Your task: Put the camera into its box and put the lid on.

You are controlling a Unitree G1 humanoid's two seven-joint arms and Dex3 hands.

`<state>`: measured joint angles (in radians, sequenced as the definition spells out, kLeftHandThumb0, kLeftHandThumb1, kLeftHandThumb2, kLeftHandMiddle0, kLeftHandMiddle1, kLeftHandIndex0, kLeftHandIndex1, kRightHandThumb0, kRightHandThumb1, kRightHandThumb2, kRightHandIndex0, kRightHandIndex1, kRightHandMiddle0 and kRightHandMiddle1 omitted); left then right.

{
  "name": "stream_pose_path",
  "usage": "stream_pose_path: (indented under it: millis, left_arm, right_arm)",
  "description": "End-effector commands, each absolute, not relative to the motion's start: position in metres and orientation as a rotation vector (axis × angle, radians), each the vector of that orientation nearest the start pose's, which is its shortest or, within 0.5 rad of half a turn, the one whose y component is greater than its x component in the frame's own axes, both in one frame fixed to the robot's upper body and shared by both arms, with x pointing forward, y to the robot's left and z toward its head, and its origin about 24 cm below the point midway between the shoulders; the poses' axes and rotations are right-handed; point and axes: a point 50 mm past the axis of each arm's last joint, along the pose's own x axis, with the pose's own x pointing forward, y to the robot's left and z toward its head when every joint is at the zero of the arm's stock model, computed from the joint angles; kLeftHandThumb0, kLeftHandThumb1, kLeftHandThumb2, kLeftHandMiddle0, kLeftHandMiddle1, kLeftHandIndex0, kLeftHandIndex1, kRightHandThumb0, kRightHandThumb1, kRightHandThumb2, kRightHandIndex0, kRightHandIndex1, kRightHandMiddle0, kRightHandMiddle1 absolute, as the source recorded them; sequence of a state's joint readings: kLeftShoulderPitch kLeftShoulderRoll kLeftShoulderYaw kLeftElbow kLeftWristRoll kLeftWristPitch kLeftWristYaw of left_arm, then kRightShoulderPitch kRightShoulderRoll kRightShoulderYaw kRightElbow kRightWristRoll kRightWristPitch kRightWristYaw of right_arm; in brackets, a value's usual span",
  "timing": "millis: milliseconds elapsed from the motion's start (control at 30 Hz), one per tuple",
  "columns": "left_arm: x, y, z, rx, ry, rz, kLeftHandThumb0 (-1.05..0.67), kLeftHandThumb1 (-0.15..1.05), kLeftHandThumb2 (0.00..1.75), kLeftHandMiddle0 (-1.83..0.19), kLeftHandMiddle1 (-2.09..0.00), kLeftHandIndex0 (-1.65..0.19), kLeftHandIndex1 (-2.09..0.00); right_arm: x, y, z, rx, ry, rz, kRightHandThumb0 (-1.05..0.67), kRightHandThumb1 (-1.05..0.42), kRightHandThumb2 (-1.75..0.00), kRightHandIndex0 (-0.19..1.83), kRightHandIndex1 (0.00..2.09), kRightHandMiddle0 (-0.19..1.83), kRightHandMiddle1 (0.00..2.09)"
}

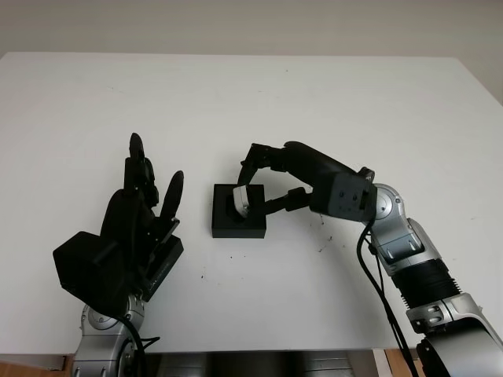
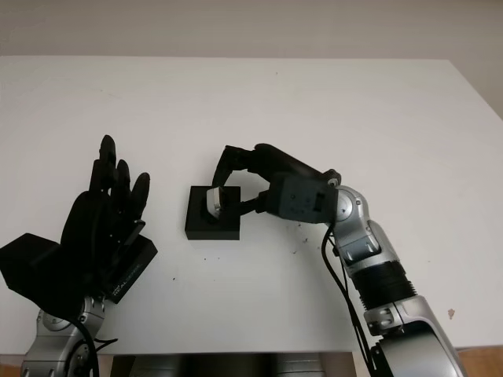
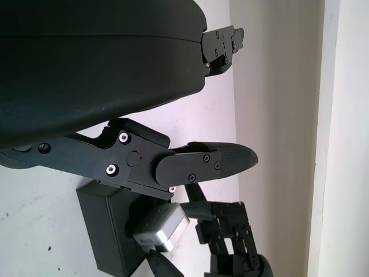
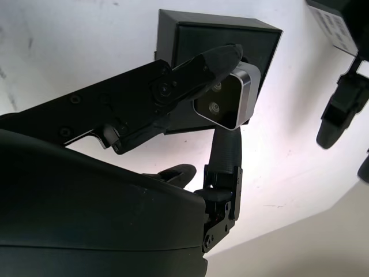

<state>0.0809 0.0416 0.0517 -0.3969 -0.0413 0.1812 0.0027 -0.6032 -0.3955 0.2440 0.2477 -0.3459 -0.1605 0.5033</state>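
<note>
Held the small silver camera [image 1: 240,202] in the right hand [image 1: 271,184], fingers [image 4: 199,72] pinched on it from the far and near sides — directly over the black box [image 1: 238,222] at the middle of the white table [image 1: 314,102]. Appeared tilted, its lower part already inside the open cavity or just at the rim; could not tell whether it touched the floor of the box. Reached in from the right, so the wrist lay to the right of the box and the way down looked unobstructed.

Stood well to the left, the left hand [image 1: 145,208], raised with palm turned toward the box and apart from it. Beside it, a flat black piece [image 2: 130,267] — probably the lid, though whether the hand grasped it could not be made out.

Judged next: lower the camera straight down to seat it level, then release — the far finger arching over the box's far edge the likeliest thing to catch. Left hand nearer for the lid afterward.
</note>
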Motion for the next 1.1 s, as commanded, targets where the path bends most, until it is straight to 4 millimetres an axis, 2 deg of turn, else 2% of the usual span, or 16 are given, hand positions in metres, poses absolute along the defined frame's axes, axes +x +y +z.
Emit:
stream_pose_path:
  millis: [0, 333, 400, 467, 567, 833, 1067]
  left_arm:
    - [0.230, 0.166, 0.101, 0.004, -0.161, 0.058, -0.56, 1.05, 0.48, 0.19, 0.00, 0.19, 0.00]
    - [0.225, 0.150, 0.099, -0.025, -0.170, 0.073, -0.54, 1.05, 0.52, 0.19, 0.00, 0.19, 0.00]
    - [0.225, 0.147, 0.098, -0.036, -0.173, 0.074, -0.55, 1.05, 0.51, 0.19, 0.00, 0.19, 0.00]
    - [0.225, 0.144, 0.097, -0.048, -0.176, 0.068, -0.55, 1.05, 0.51, 0.19, 0.00, 0.19, 0.00]
    - [0.225, 0.143, 0.094, -0.060, -0.182, 0.067, -0.55, 1.05, 0.51, 0.19, 0.00, 0.19, 0.00]
    - [0.227, 0.142, 0.092, -0.083, -0.189, 0.071, -0.57, 1.05, 0.51, 0.19, 0.00, 0.19, 0.00]
    - [0.228, 0.145, 0.092, -0.087, -0.195, 0.067, -0.56, 1.05, 0.49, 0.19, 0.00, 0.19, 0.00]
  right_arm:
    - [0.331, -0.113, 0.153, -0.994, -0.332, 0.717, -0.43, -1.00, -0.05, 0.39, 0.17, 0.33, 1.66]
    - [0.319, -0.107, 0.164, -1.232, -0.424, 0.746, -0.47, -0.99, -0.05, 0.44, 0.18, 0.38, 1.65]
    - [0.317, -0.108, 0.165, -1.284, -0.443, 0.755, -0.52, -0.98, -0.05, 0.39, 0.15, 0.28, 1.46]
    - [0.316, -0.109, 0.166, -1.344, -0.453, 0.766, -0.59, -0.99, -0.06, 0.29, 0.08, 0.14, 1.15]
    - [0.316, -0.109, 0.166, -1.406, -0.464, 0.768, -0.63, -1.00, -0.05, 0.17, 0.03, 0.11, 0.75]
    - [0.320, -0.108, 0.166, -1.507, -0.426, 0.757, -0.62, -1.02, -0.06, 0.13, 0.03, 0.13, 0.61]
    - [0.323, -0.106, 0.162, -1.477, -0.437, 0.763, -0.63, -1.02, -0.05, 0.13, 0.04, 0.11, 0.55]
